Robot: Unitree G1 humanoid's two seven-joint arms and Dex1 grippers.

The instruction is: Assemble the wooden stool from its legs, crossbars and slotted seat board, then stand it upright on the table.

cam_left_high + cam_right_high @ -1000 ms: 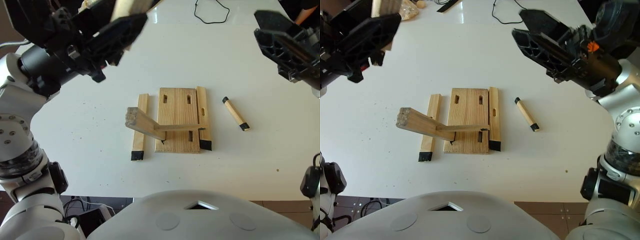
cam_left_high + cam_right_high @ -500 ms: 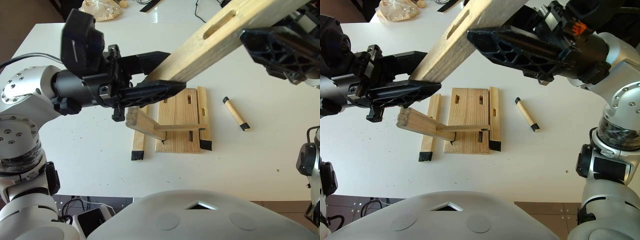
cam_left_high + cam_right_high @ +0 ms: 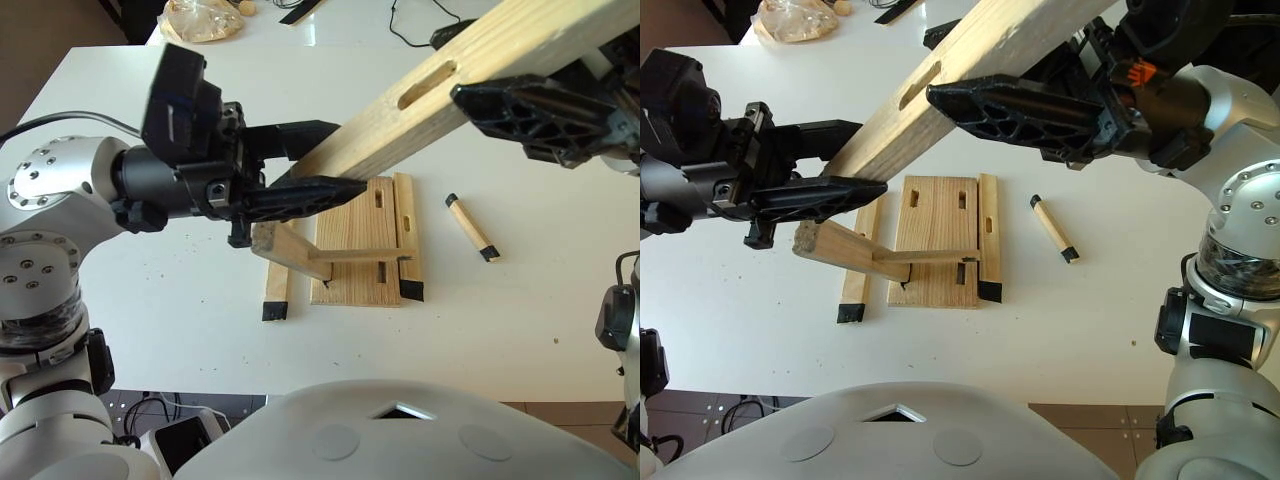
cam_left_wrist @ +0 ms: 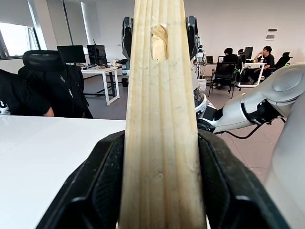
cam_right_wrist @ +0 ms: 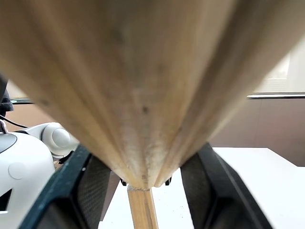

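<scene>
A long wooden leg (image 3: 480, 55) with a slot (image 3: 425, 87) hangs slanted in the air above the table. My left gripper (image 3: 350, 157) is shut on its lower end, and my right gripper (image 3: 940, 68) is shut on it higher up. Its grain runs between black fingers (image 4: 102, 181) in the left wrist view. Below, the slotted seat board (image 3: 355, 215) lies flat. One leg (image 3: 282, 270) rests along its left side and another (image 3: 405, 225) along its right. A tilted leg (image 3: 283, 245) with a crossbar (image 3: 360, 256) leans over the board. A short dowel (image 3: 471, 227) lies to the right.
The white table (image 3: 150, 290) has free room to the left and in front of the parts. A black cable (image 3: 420, 25) and a plastic bag (image 3: 205, 18) lie at the far edge.
Both arms came down from the top edges, bringing the long slotted leg across the view. In the last half second it dropped slightly lower over the board.
</scene>
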